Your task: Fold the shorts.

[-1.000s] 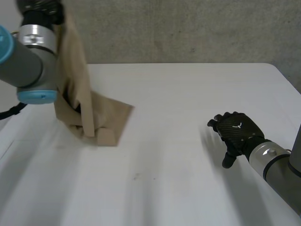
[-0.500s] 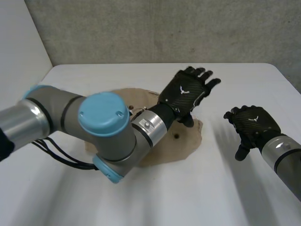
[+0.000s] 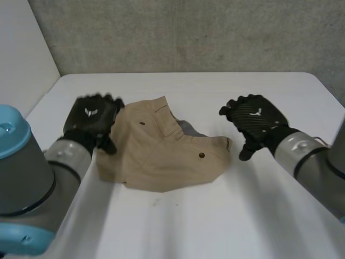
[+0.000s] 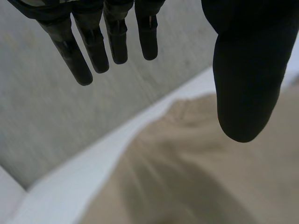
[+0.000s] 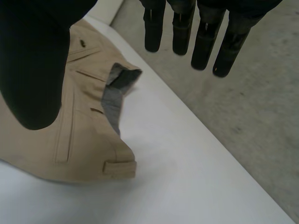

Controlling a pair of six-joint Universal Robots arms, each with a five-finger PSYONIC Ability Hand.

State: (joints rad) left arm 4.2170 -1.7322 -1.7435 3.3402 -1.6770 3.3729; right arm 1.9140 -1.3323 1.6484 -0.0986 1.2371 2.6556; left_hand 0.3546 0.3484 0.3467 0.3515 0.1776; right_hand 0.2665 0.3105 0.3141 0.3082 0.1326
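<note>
Shorts (image 3: 156,154) lie crumpled on table (image 3: 226,221) btwn left hand (image 3: 90,120) & right hand (image 3: 253,120), both w/ fingers straight, empty.

Tan shorts (image 3: 161,154) on white table (image 3: 215,221)

1. You will find no words, numbers or brand names that can be read on anything here.
2. The left hand (image 3: 90,123) carries a small white emblem (image 3: 89,112) on its back, just behind the fingers (image 3: 108,101); it is a winged shape without letters.
3. The right hand (image 3: 253,123) bears a like white mark (image 3: 255,113) on its back, also without letters.
</note>
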